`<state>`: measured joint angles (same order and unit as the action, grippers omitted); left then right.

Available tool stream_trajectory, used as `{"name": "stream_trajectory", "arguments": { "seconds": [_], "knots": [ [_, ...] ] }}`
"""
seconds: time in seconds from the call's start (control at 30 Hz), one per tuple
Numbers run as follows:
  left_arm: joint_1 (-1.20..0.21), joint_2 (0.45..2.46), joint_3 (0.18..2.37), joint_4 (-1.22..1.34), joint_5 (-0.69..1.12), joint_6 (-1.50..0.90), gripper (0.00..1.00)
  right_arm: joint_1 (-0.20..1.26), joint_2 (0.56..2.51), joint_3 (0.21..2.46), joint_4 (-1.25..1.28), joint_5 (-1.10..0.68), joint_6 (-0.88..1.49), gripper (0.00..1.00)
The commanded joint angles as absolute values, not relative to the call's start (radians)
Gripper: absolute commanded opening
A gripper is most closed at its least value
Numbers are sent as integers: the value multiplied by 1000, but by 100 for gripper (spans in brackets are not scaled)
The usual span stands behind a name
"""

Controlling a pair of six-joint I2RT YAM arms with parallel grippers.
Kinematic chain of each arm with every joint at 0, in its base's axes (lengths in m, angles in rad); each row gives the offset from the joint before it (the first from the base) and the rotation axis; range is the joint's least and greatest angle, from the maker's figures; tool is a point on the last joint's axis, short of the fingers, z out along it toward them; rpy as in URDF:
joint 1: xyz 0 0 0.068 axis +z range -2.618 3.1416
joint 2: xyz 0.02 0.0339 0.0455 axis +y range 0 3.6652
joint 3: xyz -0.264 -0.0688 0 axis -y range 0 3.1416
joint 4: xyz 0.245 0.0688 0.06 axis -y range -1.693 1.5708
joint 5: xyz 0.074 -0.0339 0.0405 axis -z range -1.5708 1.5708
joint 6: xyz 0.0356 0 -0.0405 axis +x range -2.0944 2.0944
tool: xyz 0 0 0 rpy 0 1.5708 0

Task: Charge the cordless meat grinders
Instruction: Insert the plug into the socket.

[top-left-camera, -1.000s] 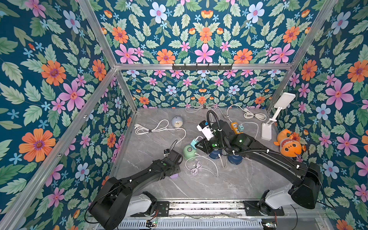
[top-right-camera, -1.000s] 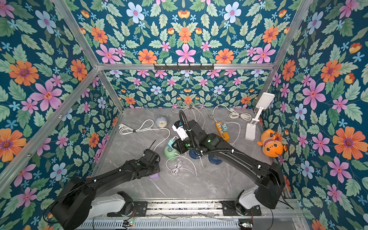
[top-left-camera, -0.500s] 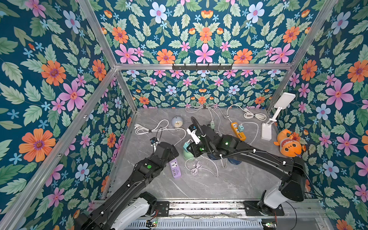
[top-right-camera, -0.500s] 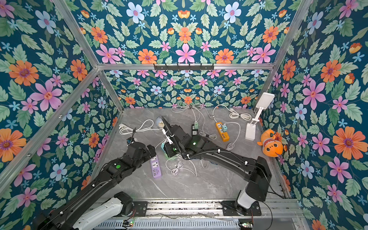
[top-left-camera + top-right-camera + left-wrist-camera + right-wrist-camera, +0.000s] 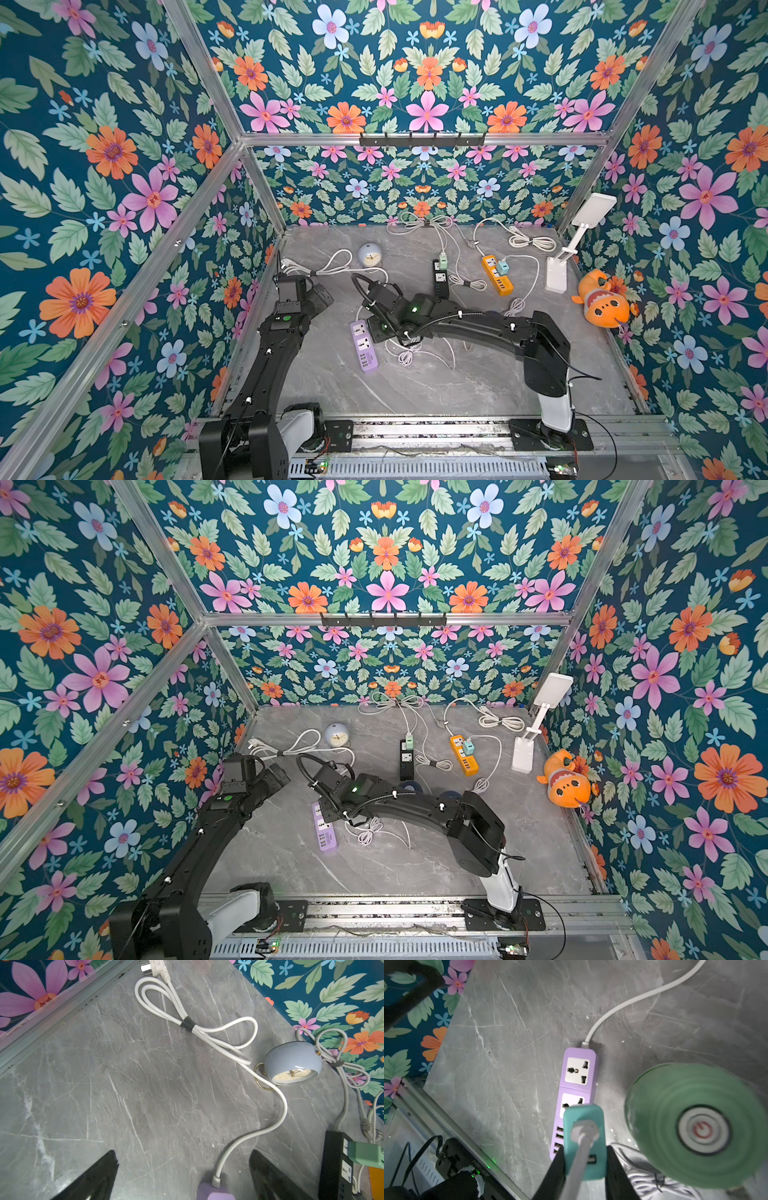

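Mint green dome-shaped cordless meat grinder (image 5: 695,1124), with a round grey top button bearing a red power symbol, stands on the grey marble-look tabletop (image 5: 508,1064) just beside the lilac plastic power strip (image 5: 576,1088). The right wrist view shows it blurred, with a bundle of white cable (image 5: 654,1182) at its foot. In both top views the right arm covers it, just left of frame centre. A dark navy blue grinder dome (image 5: 414,786) and a second navy dome (image 5: 450,793) peek out behind that arm near the middle of a top view, mostly hidden. The right gripper (image 5: 585,1153) has its jaws clamped on a turquoise USB charger block (image 5: 583,1126) with a white lead (image 5: 579,1163) plugged into it. The block hangs over the strip's 2nd socket, and whether it touches cannot be told. The left gripper (image 5: 182,1153) has its jaws spread wide and holds nothing, poised above bare tabletop at the cord end of the lilac strip, at the left middle of the top views. A pale blue round alarm clock (image 5: 368,254) sits above and left of centre, a black power strip (image 5: 440,282) and an orange power strip (image 5: 496,275) lie right of it, and an orange plush fish (image 5: 602,305) rests at the right edge.
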<state>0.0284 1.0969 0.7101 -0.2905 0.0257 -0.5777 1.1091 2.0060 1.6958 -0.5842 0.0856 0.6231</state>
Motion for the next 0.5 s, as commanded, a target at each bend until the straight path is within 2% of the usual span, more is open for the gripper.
{"name": "stream_trajectory", "arguments": {
  "seconds": [0.0, 0.47],
  "knots": [
    [50, 1104, 681, -192, 97, -569, 100, 1116, 2045, 1716, -602, 114, 698, 0],
    [107, 1111, 615, -130, 173, -558, 100, 1136, 2117, 1744, -604, 139, 761, 0]
  ]
}}
